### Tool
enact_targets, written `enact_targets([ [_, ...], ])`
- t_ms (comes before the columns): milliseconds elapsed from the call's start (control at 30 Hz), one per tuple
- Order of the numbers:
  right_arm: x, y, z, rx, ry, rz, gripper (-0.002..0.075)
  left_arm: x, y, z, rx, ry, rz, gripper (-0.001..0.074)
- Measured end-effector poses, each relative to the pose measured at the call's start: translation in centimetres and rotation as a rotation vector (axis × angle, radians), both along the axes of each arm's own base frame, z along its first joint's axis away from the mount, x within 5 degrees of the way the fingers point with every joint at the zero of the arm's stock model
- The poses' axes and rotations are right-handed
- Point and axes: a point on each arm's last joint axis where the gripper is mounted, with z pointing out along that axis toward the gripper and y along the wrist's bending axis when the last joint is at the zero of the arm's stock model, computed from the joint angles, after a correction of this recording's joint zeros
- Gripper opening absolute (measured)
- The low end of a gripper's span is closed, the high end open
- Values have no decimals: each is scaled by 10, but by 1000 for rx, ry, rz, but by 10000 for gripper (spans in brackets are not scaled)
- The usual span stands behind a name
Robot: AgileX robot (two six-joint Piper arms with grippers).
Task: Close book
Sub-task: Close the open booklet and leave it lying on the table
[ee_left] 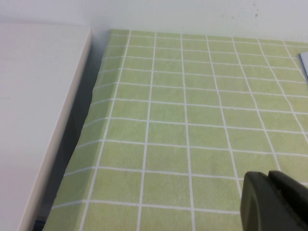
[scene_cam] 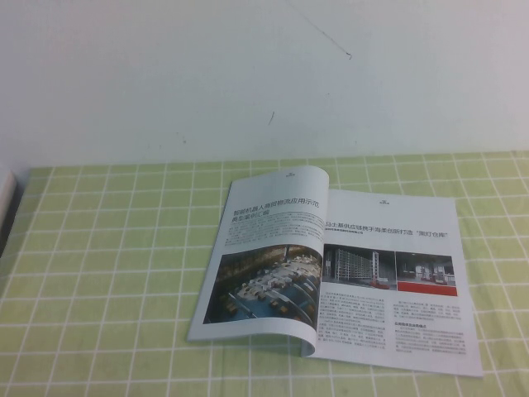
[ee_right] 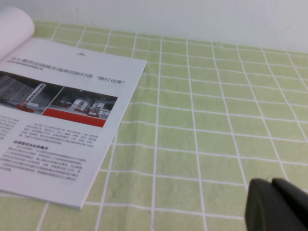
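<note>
A green cloth [scene_cam: 107, 273] ruled with thin white lines into squares covers the work surface, and it lies slightly rippled along its left edge. Behind it rises a plain white wall [scene_cam: 248, 74] with a few small dark marks. A smooth white slab [ee_left: 38, 120] lies beside the cloth's left edge, with a dark gap between them.

The book [scene_cam: 339, 265] lies open on the cloth, right of centre. It is thin and glossy like a magazine. Its left page arches up off the spine in a soft curve, and its right page lies flat. Both pages carry printed Chinese text and photographs, with a red band under the pictures on the right page. Nothing rests on it or crowds it.

The left claw [ee_left: 272, 199], dark and matte, hangs over bare cloth near the slab, well apart from the book, whose corner barely shows in its wrist view. The right claw [ee_right: 276, 204], equally dark, hangs over the cloth to the right of the book's flat page, not touching it. Whether either claw is open or closed cannot be told.
</note>
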Motion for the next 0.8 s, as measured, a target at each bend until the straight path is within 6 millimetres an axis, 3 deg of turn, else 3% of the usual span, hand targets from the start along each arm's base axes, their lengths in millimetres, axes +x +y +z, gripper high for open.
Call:
enact_targets([
  [567, 1, 0, 2, 1, -23, 1, -3, 1, 1, 1, 45, -28, -1, -3],
  [667, 3, 0, 7, -9, -96, 5, -3, 3, 2, 7, 56, -119, 8, -3],
  [800, 5, 1, 26, -9, -315, 17, -3, 4, 3, 33, 64, -405, 32, -3],
])
